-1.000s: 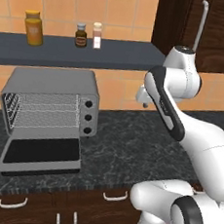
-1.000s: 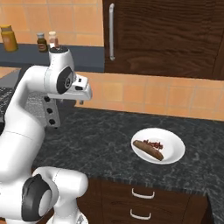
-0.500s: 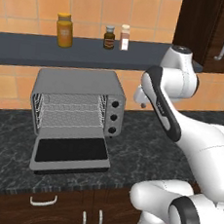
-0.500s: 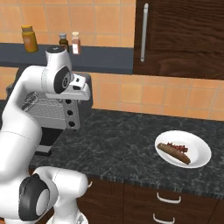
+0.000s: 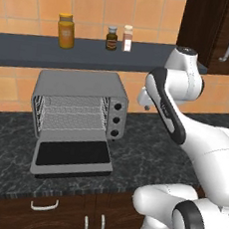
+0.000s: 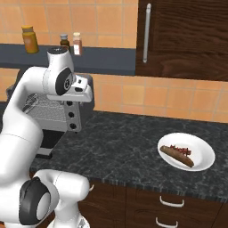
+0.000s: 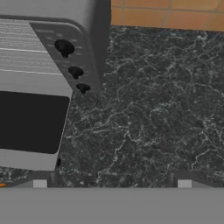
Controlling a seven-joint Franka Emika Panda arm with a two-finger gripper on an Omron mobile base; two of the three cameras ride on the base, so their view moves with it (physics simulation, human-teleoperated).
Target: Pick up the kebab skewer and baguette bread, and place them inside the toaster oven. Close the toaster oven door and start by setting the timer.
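Observation:
The toaster oven stands on the counter at the left, wire racks bare inside. Its toaster oven door lies dropped open, flat in front of it. Three black knobs run down its right side. The baguette bread and the reddish kebab skewer lie together on a white plate at the right of the counter. My gripper hangs high above the counter just right of the oven, open and holding nothing. In the hand view, the knobs and the door's dark glass are at the left.
A dark shelf above the oven carries an orange jar and two small spice bottles. A dark wall cabinet with a long handle hangs above the plate. Drawers sit under the counter.
The base has driven sideways, so the whole scene has slid right in both base views. The arm keeps its pose and the gripper stays open.

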